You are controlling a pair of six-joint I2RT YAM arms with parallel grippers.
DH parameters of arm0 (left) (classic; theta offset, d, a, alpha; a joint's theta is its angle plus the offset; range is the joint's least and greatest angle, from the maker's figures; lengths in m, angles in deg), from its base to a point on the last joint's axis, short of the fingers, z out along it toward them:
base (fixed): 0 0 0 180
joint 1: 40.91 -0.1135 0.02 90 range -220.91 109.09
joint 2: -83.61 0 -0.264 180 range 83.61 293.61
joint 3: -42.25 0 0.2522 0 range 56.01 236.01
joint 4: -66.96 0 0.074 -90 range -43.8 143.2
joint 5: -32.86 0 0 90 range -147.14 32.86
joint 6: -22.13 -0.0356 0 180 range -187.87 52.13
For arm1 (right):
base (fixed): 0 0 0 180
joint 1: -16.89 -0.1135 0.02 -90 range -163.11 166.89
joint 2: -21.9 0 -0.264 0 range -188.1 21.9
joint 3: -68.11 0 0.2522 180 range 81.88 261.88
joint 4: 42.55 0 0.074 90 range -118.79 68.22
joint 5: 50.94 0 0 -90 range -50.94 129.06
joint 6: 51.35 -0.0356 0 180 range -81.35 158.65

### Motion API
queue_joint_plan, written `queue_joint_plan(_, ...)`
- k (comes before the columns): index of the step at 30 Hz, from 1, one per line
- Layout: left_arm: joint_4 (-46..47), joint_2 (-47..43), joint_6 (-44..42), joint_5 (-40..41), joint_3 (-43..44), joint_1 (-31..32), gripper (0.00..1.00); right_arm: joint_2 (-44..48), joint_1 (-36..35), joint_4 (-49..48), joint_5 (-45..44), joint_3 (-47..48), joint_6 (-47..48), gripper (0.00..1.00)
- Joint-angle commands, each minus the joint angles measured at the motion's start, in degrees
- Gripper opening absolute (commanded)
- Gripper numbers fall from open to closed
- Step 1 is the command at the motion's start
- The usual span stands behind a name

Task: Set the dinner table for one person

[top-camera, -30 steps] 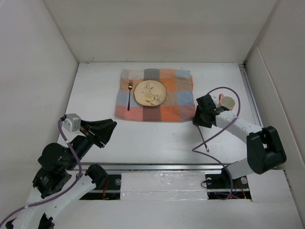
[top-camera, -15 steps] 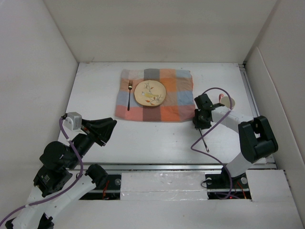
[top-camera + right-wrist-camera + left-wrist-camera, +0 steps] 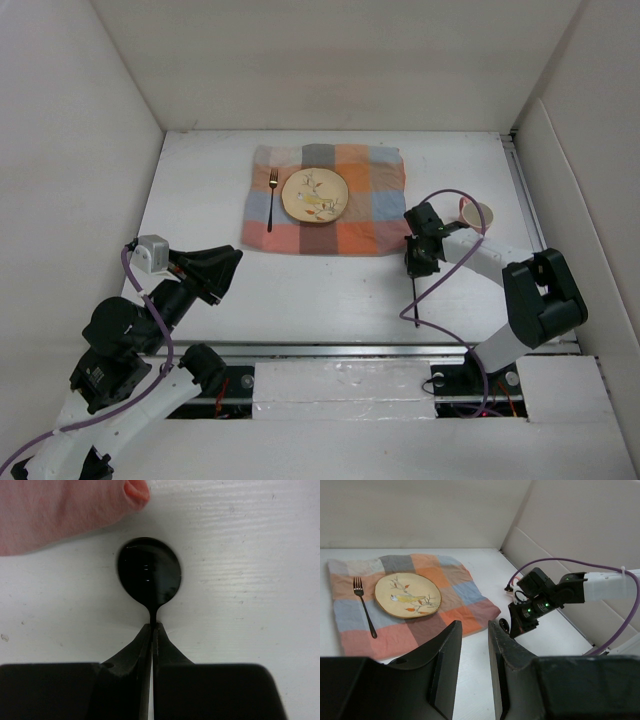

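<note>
1. My right gripper (image 3: 151,626) has its two fingers pinched tight together on the thin neck of a black spoon (image 3: 149,575), right behind the bowl.
2. The spoon's bowl points away from me and lies low over the white dinner table (image 3: 330,290). I cannot tell whether it touches the surface or hangs just above it.
3. From above, the spoon's handle trails from my right gripper toward the near edge of the table. The gripper itself is just off the near right corner of the checked cloth (image 3: 370,225).
4. My left gripper (image 3: 474,630) has its fingers partly apart, with a narrow gap between them and nothing in it. It hangs over the near left part of the table, well apart from the cloth.
5. The dinner table is the broad white surface beneath both my arms, and the cloth lies spread at its far middle.
6. A yellowish plate (image 3: 315,195) with a bird pattern sits on the cloth.
7. A fork (image 3: 271,200) lies on the cloth just left of the plate, tines toward the far side.
8. A cup (image 3: 478,214) with a pink handle stands on the bare table right of the cloth, close beside my right arm.
</note>
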Motion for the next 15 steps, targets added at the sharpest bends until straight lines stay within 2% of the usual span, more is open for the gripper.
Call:
queue_joint_plan(1, 2.9, -0.4, -0.6, 0.4, 0.5, 0.4, 0.24, 2.0, -0.8, 1.9, 1.6, -2.2, -2.8, 0.02)
queue_joint_plan(8, 2.9, -0.1, -0.5, 0.3, -0.1, 0.4, 0.24, 10.0, -2.4, 2.5, -1.2, -3.5, -5.1, 0.0)
queue_joint_plan(12, 3.2, 0.5, -0.3, 0.1, -0.6, 0.4, 0.25, 21.3, -3.1, 6.7, -2.9, -2.3, -6.6, 0.0)
queue_joint_plan(15, 3.7, 1.0, -0.2, -0.3, -1.4, 0.4, 0.24, 26.0, -3.1, 8.9, -2.7, 0.2, -6.9, 0.0)
